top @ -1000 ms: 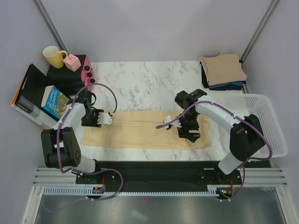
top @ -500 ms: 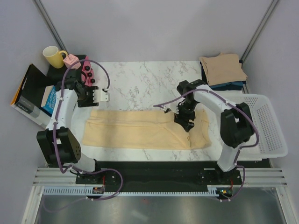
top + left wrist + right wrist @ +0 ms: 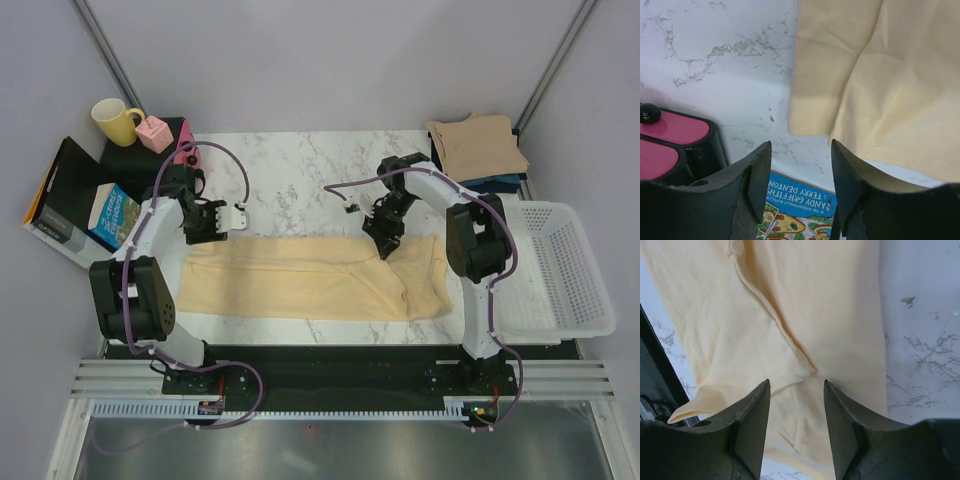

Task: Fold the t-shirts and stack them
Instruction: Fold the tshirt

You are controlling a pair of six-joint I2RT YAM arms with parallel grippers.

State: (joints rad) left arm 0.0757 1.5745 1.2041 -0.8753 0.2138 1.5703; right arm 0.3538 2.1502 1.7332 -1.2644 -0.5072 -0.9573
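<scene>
A pale yellow t-shirt point(image 3: 300, 280) lies flat across the near half of the marble table point(image 3: 300, 175). My left gripper point(image 3: 232, 216) hovers just off its far left corner, open and holding nothing. In the left wrist view the gripper point(image 3: 801, 150) frames bare marble and a book, with the shirt point(image 3: 880, 75) up to the right. My right gripper point(image 3: 386, 243) is over the shirt's far edge on the right, open. In the right wrist view the gripper point(image 3: 796, 385) stands above a seam of the shirt point(image 3: 790, 315). Folded t-shirts point(image 3: 478, 148) are stacked at the back right, tan on top of dark ones.
A white mesh basket point(image 3: 560, 270) stands at the right edge. At the left are a yellow mug point(image 3: 115, 120), a pink box point(image 3: 155, 133), a pink-and-black object point(image 3: 187, 155) and a blue book point(image 3: 118, 218) off the table's left edge.
My left gripper lifted off the shirt's left end and now hangs just beyond its far left corner. My right gripper moved from the shirt's near side to its far edge, jaws narrowing.
</scene>
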